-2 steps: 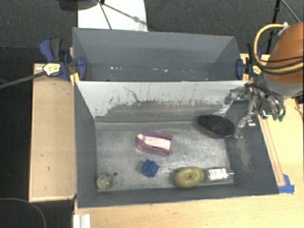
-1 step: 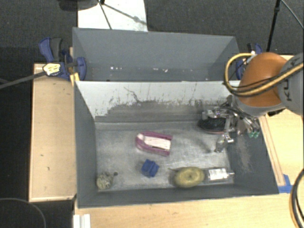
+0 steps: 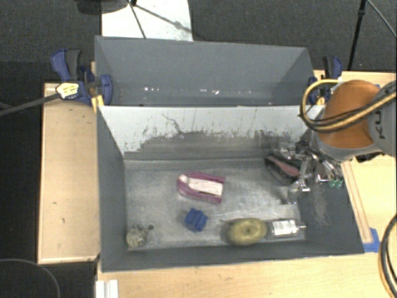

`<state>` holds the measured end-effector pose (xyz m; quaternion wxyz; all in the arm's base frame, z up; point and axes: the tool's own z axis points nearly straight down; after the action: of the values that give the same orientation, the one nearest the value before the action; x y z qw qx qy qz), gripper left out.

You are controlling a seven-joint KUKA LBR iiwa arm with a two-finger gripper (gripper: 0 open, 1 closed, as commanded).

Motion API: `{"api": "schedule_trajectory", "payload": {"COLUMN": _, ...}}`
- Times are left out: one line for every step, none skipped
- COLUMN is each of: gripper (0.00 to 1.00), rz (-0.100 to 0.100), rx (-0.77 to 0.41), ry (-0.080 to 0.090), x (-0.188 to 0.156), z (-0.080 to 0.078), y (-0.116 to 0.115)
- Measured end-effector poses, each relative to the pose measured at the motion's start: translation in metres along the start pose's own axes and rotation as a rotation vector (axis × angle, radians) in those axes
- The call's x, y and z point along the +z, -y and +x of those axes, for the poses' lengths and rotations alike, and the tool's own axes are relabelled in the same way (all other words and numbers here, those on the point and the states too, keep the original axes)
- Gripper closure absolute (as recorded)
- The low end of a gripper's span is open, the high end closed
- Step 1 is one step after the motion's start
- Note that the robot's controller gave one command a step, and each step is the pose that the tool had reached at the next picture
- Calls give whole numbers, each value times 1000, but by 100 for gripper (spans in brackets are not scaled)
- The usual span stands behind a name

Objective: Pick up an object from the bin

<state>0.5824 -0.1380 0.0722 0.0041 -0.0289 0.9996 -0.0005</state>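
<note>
Along the front wall of the bin (image 3: 113, 191), nearest to where I stand, four small things lie in a loose row on the grey floor. At the left end, close to the corner, sits a small greyish clump (image 3: 138, 236). To its right and a little further in lies a blue block (image 3: 195, 219), turned at an angle. Next comes an olive ring (image 3: 245, 231), round and soft-looking, with a dimple at its middle. Just beside it, at the right end of the row, a small clear packet (image 3: 287, 228) with a white label lies on its side. Whether the packet and the ring touch, I cannot tell.

Further in, left of the floor's centre, a purple and white thing (image 3: 200, 187) lies by itself, a little beyond the blue block.

Further back again, on the right side of the floor, the gripper (image 3: 296, 190) hangs low, reaching in from the right. Just beside it, on its left and toward the back wall, lies a dark flat thing (image 3: 280, 164) with a pinkish band along it, set slantwise near the foot of that wall. The gripper is close against this dark thing, but I cannot make out whether the two touch. Nor can I tell from here whether the gripper is released or clenched.

Behind them the sloping back wall (image 3: 205, 126) is scuffed and scratched along its lower part. Above the right rim sits the arm's orange cover (image 3: 347, 120), with yellow and black cables (image 3: 313, 98) looping round it.
</note>
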Motion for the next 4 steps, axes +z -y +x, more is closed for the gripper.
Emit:
{"api": "schedule_trajectory", "payload": {"gripper": 100, "rz": 1, "rx": -6, "ry": 1, "x": -1, "z": 0, "y": 0}}
{"api": "schedule_trajectory", "payload": {"gripper": 100, "rz": 2, "rx": -61, "ry": 1, "x": -148, "z": 18, "y": 9}}
{"api": "schedule_trajectory", "payload": {"gripper": 0, "rz": -1, "rx": -61, "ry": -5, "x": -144, "z": 19, "y": 9}}
{"api": "schedule_trajectory", "payload": {"gripper": 0, "rz": -4, "rx": -441, "ry": -7, "x": 2, "z": 27, "y": -72}}
